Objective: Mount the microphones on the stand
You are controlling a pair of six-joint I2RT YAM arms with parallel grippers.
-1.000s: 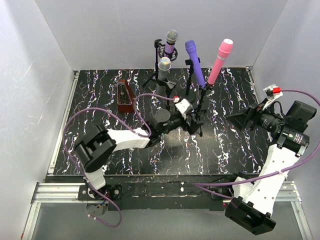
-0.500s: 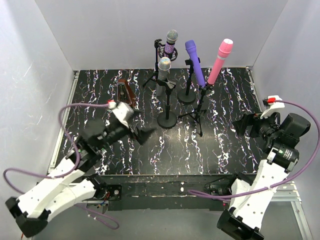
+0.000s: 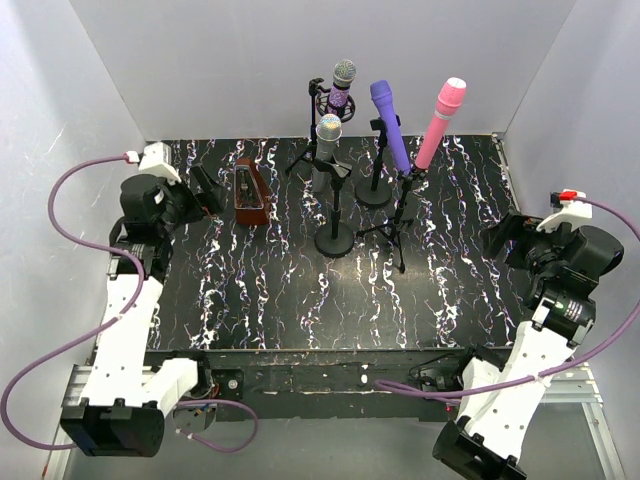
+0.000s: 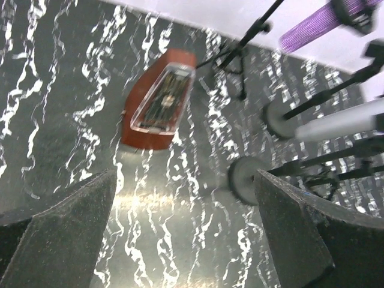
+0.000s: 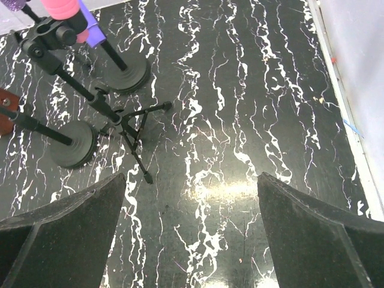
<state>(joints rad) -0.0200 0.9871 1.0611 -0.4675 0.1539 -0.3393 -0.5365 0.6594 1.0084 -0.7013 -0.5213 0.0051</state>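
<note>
Standing clipped at the far side, the 4 microphones (image 3: 390, 125) look stiff, smooth and top-heavy; grasp mid-barrel if you adjust. Your left gripper (image 3: 205, 188) and right gripper (image 3: 500, 240) gape, empty.

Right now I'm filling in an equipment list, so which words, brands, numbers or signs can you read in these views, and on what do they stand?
No text can be read in any view.
Dark red wedge-shaped box: there are marks behind its clear front, too blurred to read.
Glittery purple microphone, silver-grey microphone, violet microphone, pink microphone: no lettering shows.
</note>
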